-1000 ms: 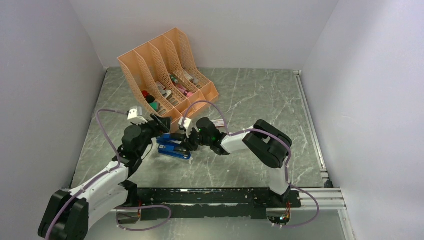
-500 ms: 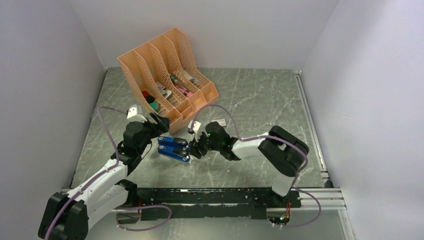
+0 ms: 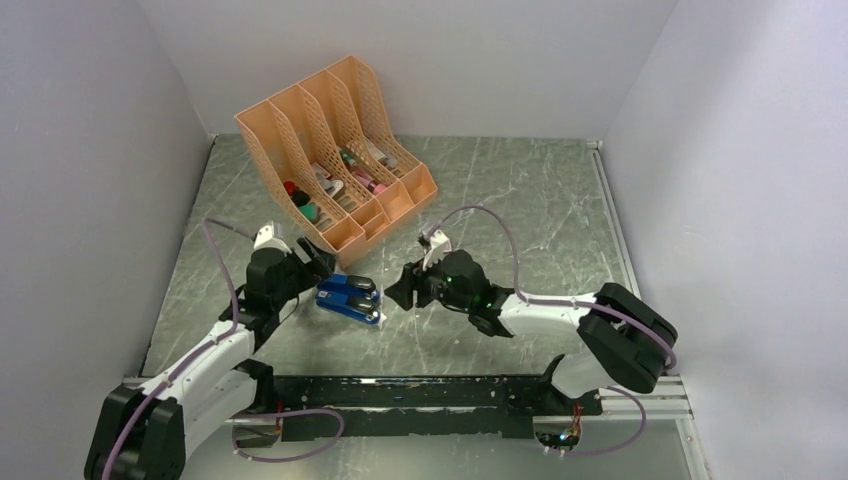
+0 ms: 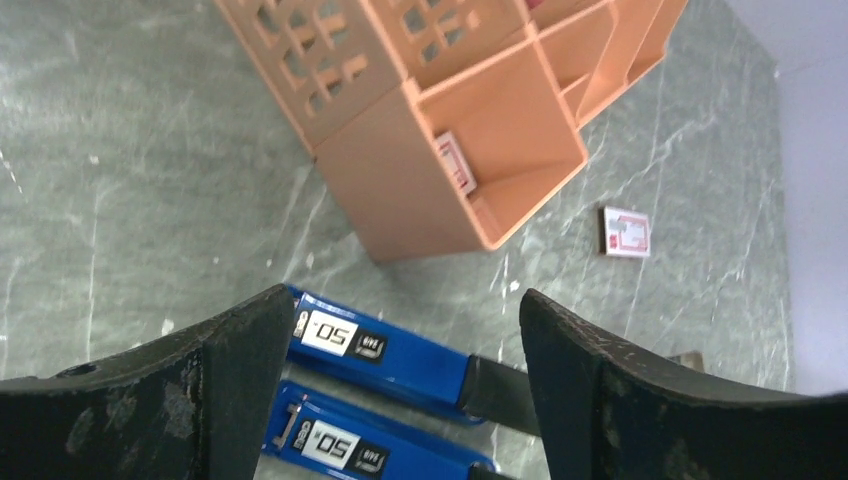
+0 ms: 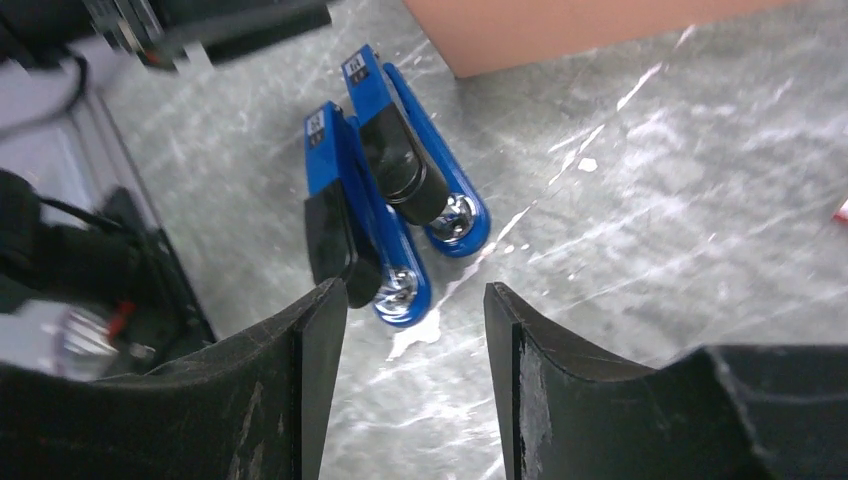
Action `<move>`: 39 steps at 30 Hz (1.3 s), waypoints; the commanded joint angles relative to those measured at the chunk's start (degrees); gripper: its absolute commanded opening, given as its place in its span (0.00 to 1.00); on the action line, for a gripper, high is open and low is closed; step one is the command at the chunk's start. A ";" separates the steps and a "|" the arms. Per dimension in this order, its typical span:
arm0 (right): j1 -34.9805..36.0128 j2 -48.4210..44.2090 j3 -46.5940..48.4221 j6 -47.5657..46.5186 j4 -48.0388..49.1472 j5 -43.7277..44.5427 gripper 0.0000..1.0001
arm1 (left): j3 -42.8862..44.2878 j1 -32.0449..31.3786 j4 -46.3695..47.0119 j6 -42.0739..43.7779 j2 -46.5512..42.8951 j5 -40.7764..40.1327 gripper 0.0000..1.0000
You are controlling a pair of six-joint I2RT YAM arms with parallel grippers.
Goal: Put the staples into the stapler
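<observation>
Two blue staplers lie on the grey marble table, side by side. In the left wrist view they are the upper stapler [image 4: 400, 352] and the lower stapler [image 4: 350, 445]. My left gripper [image 3: 314, 264] hovers open just left of them, jaws straddling the label ends [image 4: 405, 305]. My right gripper [image 3: 400, 290] is open and empty a short way right of the rounded front ends [image 5: 412, 292], not touching the staplers [image 5: 360, 190]. The staples do not show in any view.
An orange four-slot file organiser [image 3: 335, 150] stands behind the staplers, with small items in its slots. A small white-and-red box [image 4: 626, 231] lies on the table to its right; another [image 4: 455, 165] sits in the nearest slot. The rail [image 3: 450, 385] marks the near edge.
My right gripper has let go at the staplers' right ends, opened its jaws and drawn back to the right. The left gripper has shifted slightly nearer. The staplers have barely moved.
</observation>
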 commanded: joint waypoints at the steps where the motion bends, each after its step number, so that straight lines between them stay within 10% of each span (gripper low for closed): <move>1: 2.20 -1.43 -3.35 22.09 7.55 6.60 0.58 | -2.58 1.04 0.35 0.87 0.16 6.24 0.86; 14: 7.05 10.29 -3.57 43.41 15.42 13.28 0.70 | -4.69 1.00 0.82 3.06 2.10 9.10 0.69; 39: 4.36 9.79 -8.25 43.84 10.21 7.21 0.64 | -8.66 -8.87 -2.57 -6.32 -1.49 8.86 0.60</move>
